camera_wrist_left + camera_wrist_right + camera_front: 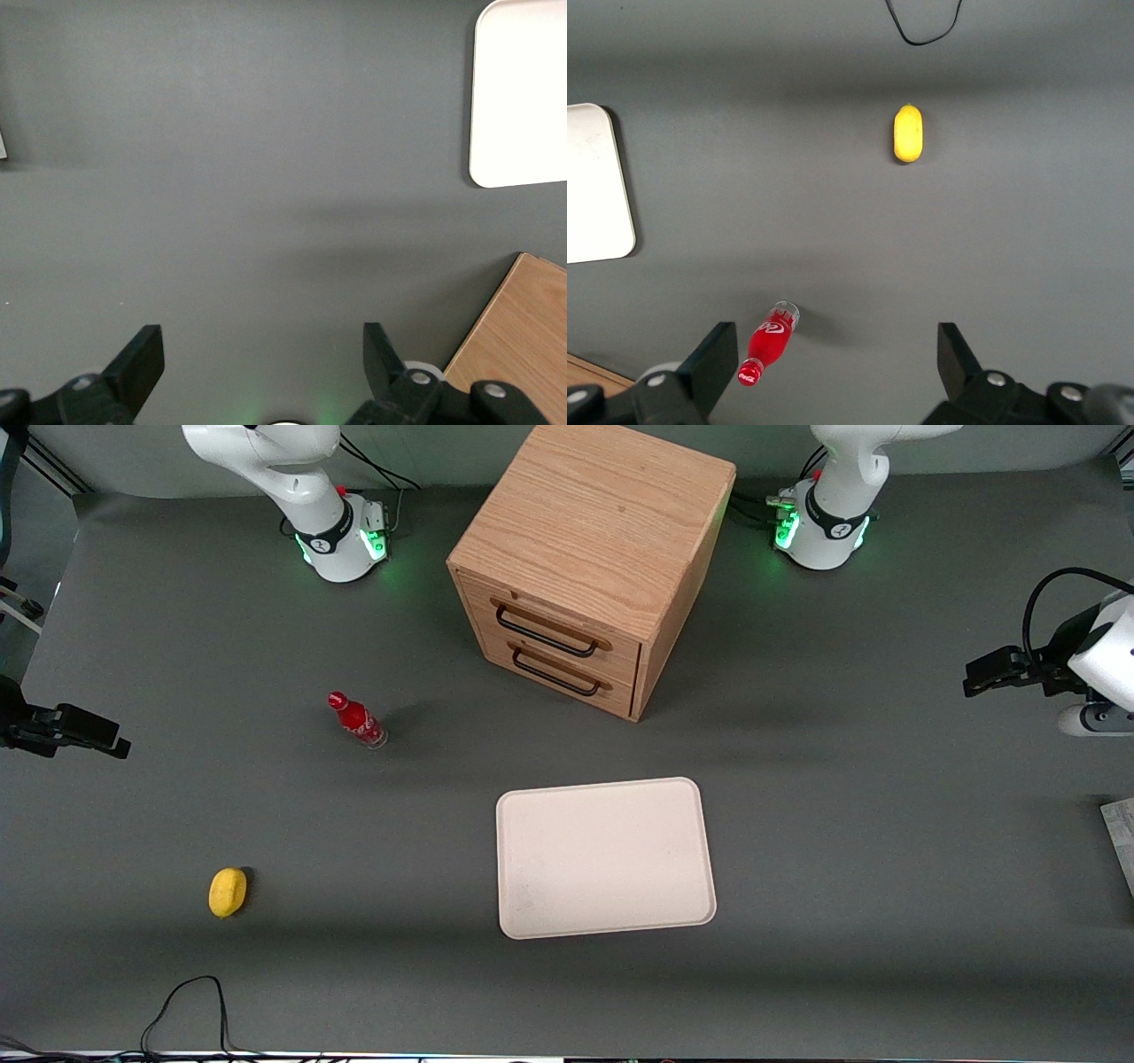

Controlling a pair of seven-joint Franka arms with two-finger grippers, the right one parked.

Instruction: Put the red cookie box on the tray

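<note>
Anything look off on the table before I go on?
Yes: the red cookie box shows in no view. The tray holds nothing, and the cabinet has both drawers shut. The gripper hovers above the table toward the working arm's end, jaws open and holding nothing. The red bottle stands upright.

The left arm is glossy white with a green-lit base; its gripper [263,363] has black fingers [142,356] with silver screws.
</note>
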